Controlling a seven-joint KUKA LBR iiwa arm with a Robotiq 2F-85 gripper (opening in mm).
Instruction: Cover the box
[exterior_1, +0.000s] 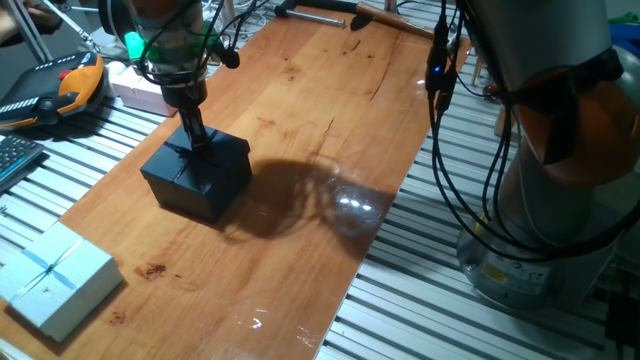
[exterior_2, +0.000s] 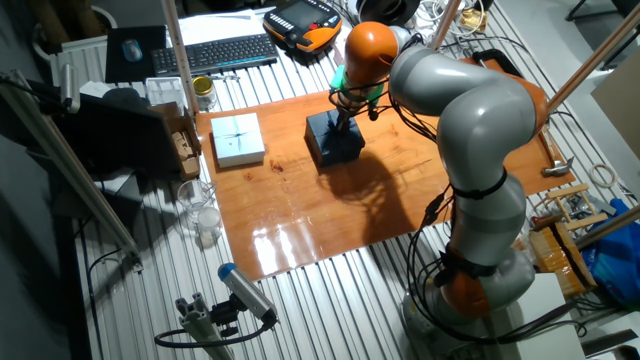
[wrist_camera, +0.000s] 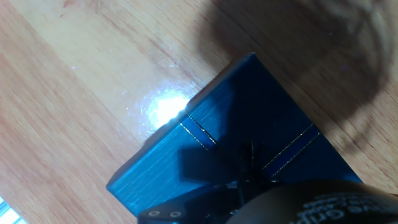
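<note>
The black box (exterior_1: 185, 195) stands on the wooden board (exterior_1: 330, 110), left of middle. The flat black lid (exterior_1: 222, 157) with thin gold ribbon lines lies on top of it, so the inside is hidden and only the outer walls show. My gripper (exterior_1: 197, 143) comes straight down onto the lid's middle, with its fingers close together at the ribbon bow. The other fixed view shows the gripper (exterior_2: 345, 125) on the box (exterior_2: 335, 145) too. In the hand view the lid (wrist_camera: 249, 118) takes up only the lower part of the frame, and the bow (wrist_camera: 249, 155) is right under the hand.
A pale blue gift box (exterior_1: 55, 280) lies at the board's near left corner and also shows in the other fixed view (exterior_2: 238, 138). An orange teach pendant (exterior_1: 60, 90) and a keyboard (exterior_2: 215, 52) lie off the board. Tools (exterior_1: 390, 18) lie at the far edge. Cables (exterior_1: 450, 120) hang at the right.
</note>
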